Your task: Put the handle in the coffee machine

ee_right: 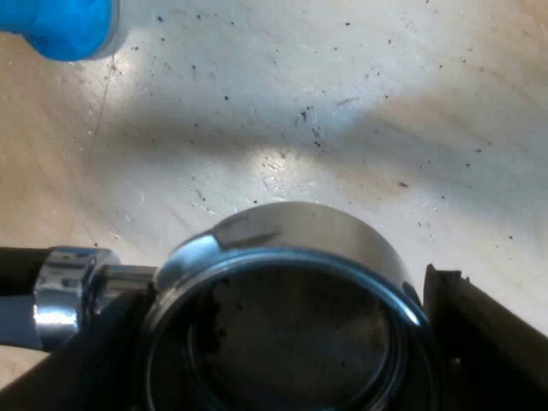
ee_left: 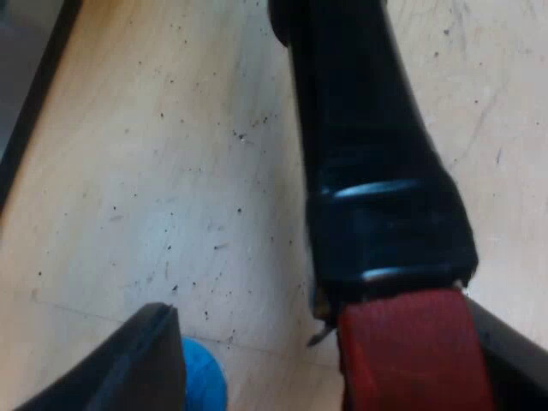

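Right now the right claw (ee_right: pixel 282 351) is clenched on the metal holder (ee_right: pixel 291 231), a finger against each side of its basket, above the speckled desk (ee_right: pixel 342 103). At the left claw (ee_left: pixel 334 364) the fingers stand spread. The holder's dark handle (ee_left: pixel 368 154) runs between them, its red end (ee_left: pixel 415 355) against one finger and the other finger apart. A blue tamper (ee_left: pixel 204 377) sits close by.

Mouth-up metal holder (ee_right: pixel 291 227), black red-tipped handle (ee_left: pixel 368 171)
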Controlling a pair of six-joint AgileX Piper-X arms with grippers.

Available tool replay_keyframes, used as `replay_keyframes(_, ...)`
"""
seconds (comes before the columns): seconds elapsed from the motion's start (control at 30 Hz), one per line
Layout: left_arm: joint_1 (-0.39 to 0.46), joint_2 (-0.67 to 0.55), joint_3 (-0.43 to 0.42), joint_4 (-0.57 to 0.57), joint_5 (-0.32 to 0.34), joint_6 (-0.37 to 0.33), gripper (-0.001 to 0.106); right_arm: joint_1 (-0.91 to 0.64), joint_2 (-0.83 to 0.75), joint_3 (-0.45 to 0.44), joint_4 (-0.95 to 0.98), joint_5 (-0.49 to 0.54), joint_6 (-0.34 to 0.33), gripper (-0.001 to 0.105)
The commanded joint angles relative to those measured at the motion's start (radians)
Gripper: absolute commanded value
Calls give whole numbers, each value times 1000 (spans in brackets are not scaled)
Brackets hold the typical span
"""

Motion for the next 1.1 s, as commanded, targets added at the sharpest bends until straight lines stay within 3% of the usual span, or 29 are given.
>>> replay_keyframes(0.03, -5, -2, -4, 2, 22, 5, 57, 0, -21, -8, -13, -25, 5, 0)
replay_keyframes(0.13, -5, -2, -4, 2, 57, 5, 54, 0, -21, -8, -13, -28, 5, 0)
replay_keyframes(0.4, -5, -2, -4, 5, 64, 5, 51, 0, -21, -8, -13, -29, 14, 0)
replay_keyframes(0.47, -5, -2, -4, 5, 64, 5, 45, 0, -21, -8, -13, -29, 14, 0)
replay_keyframes(0.7, -5, -2, -4, 9, 76, 8, 3, 0, -21, -8, -13, -29, 19, 0)
replay_keyframes(0.9, -5, -2, -4, 29, 91, 41, 0, 0, -21, -8, -13, -29, 19, 0)
replay_keyframes(1.0, -5, -2, -4, 29, 119, 50, 0, 0, -21, -8, -13, -29, 9, 10)
replay_keyframes(1.1, -5, -2, -4, 29, 119, 50, 0, 0, -21, -8, -13, -29, 10, 41)
